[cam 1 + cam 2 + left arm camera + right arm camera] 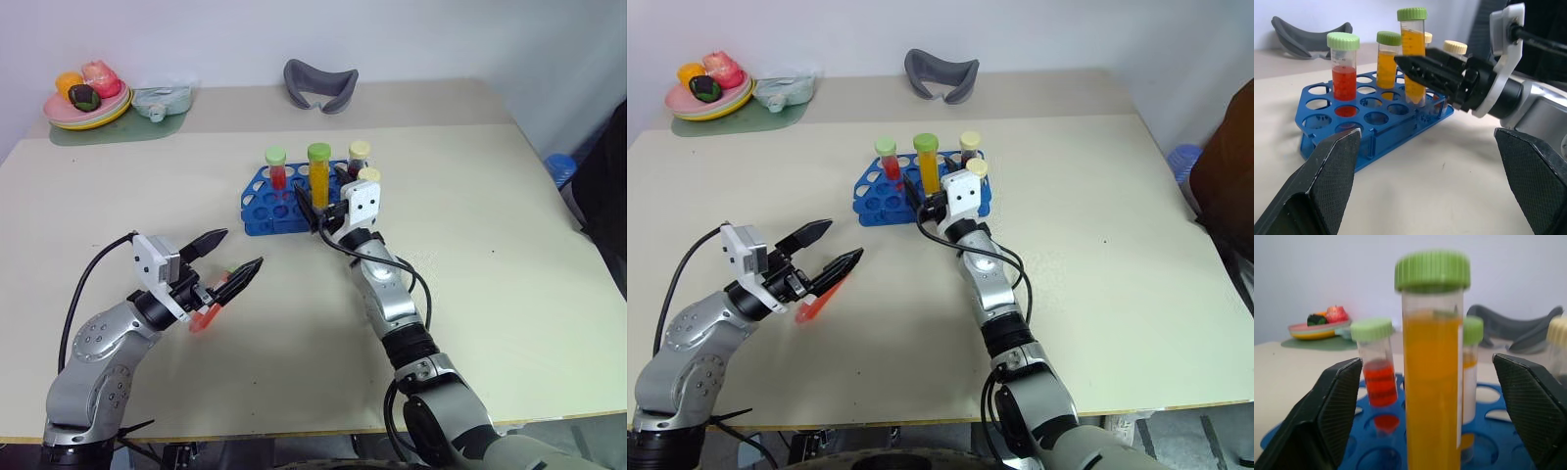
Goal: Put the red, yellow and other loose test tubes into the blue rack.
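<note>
Nearest the table's (509,323) front edge, toward its left corner, the left gripper (233,257) hangs with fingers spread and nothing between them. Mid-table, the right gripper (1432,401) stands with jaws apart either side of the tall yellow-orange tube (319,176), which sits upright in the blue rack (263,206). Just beyond it in the rack stand the red tube (277,168) and two pale-capped tubes (360,157).

Risk, in my judgement: a fingertip could catch the tall tube on withdrawal, tilting it or dragging the light rack.
</note>
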You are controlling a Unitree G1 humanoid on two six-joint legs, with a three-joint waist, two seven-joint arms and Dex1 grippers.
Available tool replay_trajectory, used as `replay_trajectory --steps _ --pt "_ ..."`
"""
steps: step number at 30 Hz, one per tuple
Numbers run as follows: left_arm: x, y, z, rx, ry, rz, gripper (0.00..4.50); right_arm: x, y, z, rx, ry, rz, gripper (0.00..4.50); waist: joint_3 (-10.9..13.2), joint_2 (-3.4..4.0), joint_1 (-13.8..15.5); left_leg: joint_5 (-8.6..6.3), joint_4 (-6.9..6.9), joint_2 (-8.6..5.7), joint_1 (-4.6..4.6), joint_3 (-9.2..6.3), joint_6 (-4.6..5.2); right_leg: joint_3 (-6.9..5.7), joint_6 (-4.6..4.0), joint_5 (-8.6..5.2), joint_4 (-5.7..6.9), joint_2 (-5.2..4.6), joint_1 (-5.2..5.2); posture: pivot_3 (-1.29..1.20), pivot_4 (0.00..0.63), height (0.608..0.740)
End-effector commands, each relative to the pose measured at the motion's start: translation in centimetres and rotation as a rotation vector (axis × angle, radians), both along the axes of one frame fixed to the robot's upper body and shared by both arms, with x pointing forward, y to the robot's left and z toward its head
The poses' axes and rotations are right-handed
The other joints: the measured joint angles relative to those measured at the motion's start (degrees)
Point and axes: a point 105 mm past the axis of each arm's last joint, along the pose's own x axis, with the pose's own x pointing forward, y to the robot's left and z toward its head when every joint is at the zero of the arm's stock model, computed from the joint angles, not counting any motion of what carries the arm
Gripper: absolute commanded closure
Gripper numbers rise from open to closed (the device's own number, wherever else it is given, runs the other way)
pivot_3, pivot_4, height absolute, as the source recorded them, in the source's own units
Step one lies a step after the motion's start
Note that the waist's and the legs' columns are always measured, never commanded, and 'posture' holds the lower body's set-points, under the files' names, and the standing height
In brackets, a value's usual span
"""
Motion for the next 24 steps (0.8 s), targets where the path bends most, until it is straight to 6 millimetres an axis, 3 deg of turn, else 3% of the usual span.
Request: replay_trajectory --steps 1,11,24 --pt "-0.4 -0.6 0.9 -0.010 -0.039 -0.025 0.00 -0.4 0.1 1.6 0.028 -0.048 0.006 0.06 0.0 0.00 0.0 0.00 0.00 0.00 0.00 0.00 0.00 0.00 0.00 0.00 0.00 0.00 0.00 0.00 0.150 0.740" --pt "-0.4 -0.8 0.9 -0.009 -0.040 -0.032 0.00 0.2 0.0 2.3 0.042 0.084 0.002 0.06 0.0 0.00 0.1 0.00 0.00 0.00 0.00 0.00 0.00 0.00 0.00 0.00 0.01 0.00 0.00 0.00 0.150 0.740" --pt "-0.5 -0.7 0.7 -0.007 -0.036 -0.033 0.00 0.1 0.0 4.0 -0.099 0.342 0.007 0.06 0.0 0.01 0.1 0.00 0.00 0.00 -0.01 0.00 0.00 0.00 0.00 0.00 0.02 0.00 -0.01 0.00 0.150 0.740"
